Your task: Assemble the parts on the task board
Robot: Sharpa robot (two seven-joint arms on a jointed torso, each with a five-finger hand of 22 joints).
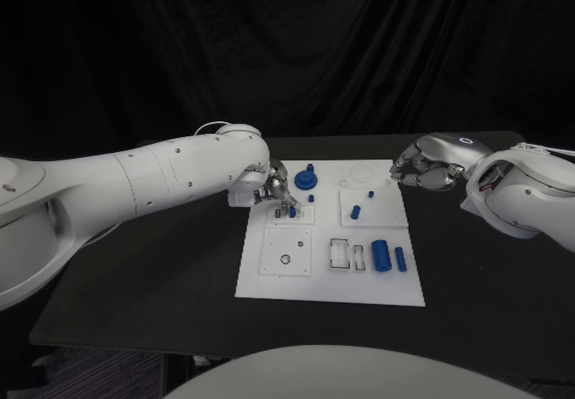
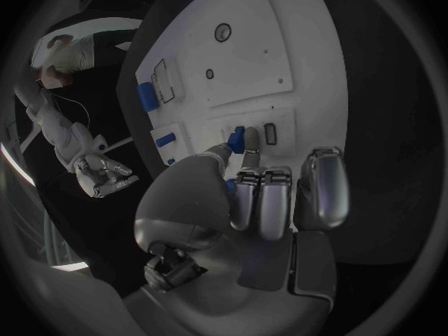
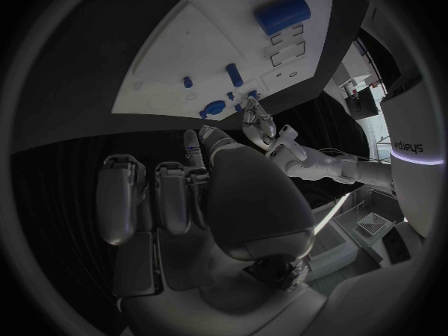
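The white task board (image 1: 326, 287) lies in the middle of the table. My left hand (image 1: 266, 188) reaches over the board's left side and pinches a small blue peg (image 1: 292, 212) between thumb and a finger. In the left wrist view the peg (image 2: 237, 137) stands beside a dark slot (image 2: 271, 133). A blue gear-like part (image 1: 307, 179) sits just beyond it. A large blue cylinder (image 1: 380, 255) and a narrow blue bar (image 1: 400, 260) lie at the board's near right. My right hand (image 1: 425, 171) hangs beside the board's far right corner, fingers curled in on nothing (image 3: 187, 194).
Two more blue pegs (image 1: 356, 214) (image 1: 371, 194) stand on the board's right square plate. Rectangular slots (image 1: 341, 252) and a plate with a small ring (image 1: 285, 259) lie toward the near edge. Black table (image 1: 144, 283) surrounds the board.
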